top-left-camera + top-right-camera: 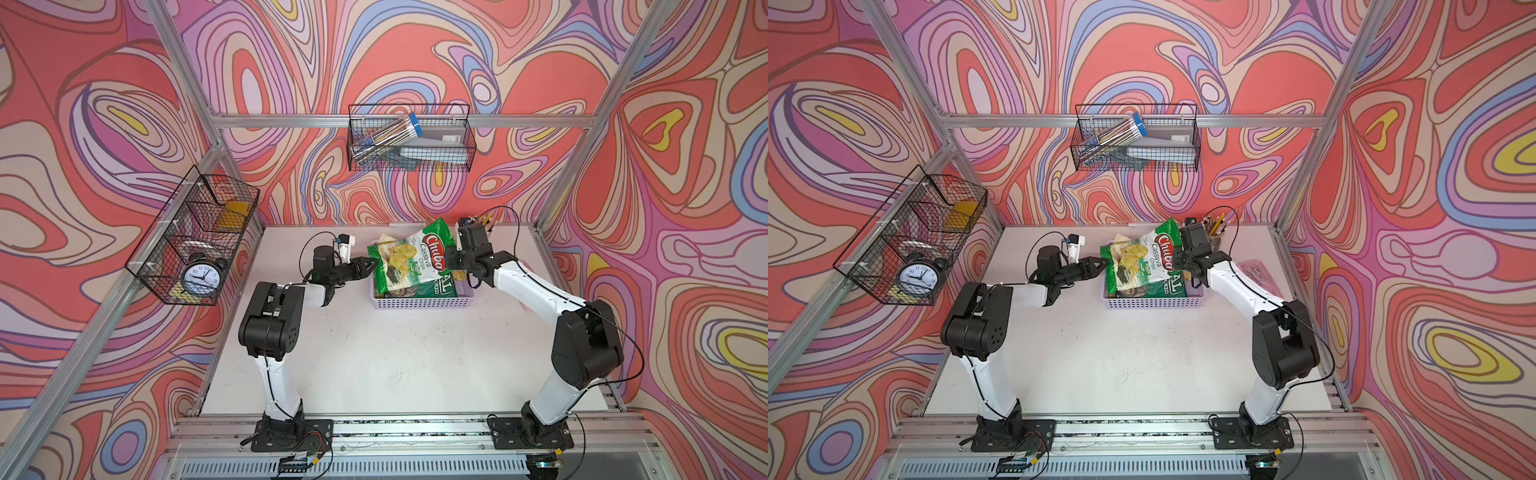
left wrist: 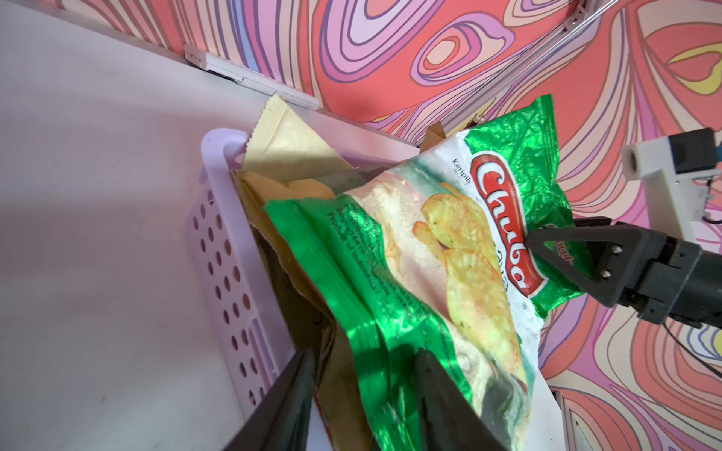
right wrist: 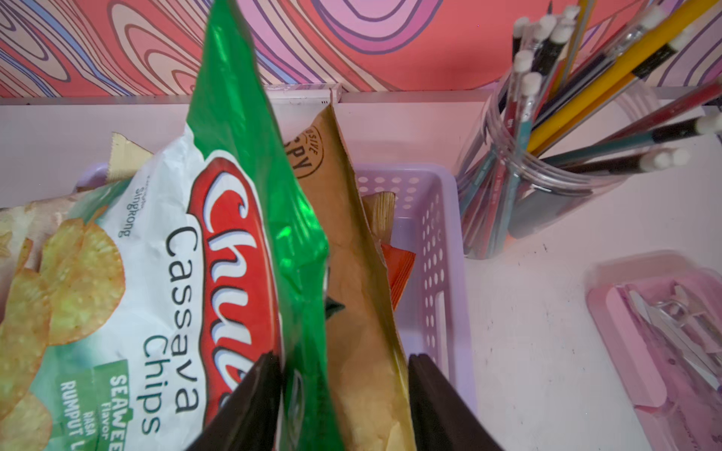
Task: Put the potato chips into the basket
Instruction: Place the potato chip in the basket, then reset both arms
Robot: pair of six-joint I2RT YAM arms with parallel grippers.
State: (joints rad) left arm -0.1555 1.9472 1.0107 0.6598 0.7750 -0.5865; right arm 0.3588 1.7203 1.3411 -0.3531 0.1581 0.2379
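Observation:
A bright green and white "Chuba" Cassava Chips bag (image 1: 415, 257) (image 1: 1150, 255) lies tilted on top of other potato chips bags piled in the lilac perforated basket (image 1: 424, 302) (image 1: 1154, 302). Under it show a dark green bag (image 1: 436, 286), a tan bag (image 3: 351, 254) and a cream bag corner (image 2: 281, 140). My left gripper (image 1: 372, 264) (image 2: 363, 355) stands open at the Chuba bag's left edge, which lies loose between its fingers. At the opposite edge, my right gripper (image 1: 451, 259) (image 3: 344, 359) is open too, its fingers astride the green and tan bag edges.
A clear jar of pencils (image 3: 547, 175) (image 1: 486, 220) stands just right of the basket's back right corner. A pink case (image 3: 656, 332) lies to its right. Black wire baskets hang on the back wall (image 1: 409, 137) and the left wall (image 1: 195, 237), the latter holding an alarm clock (image 1: 199, 276).

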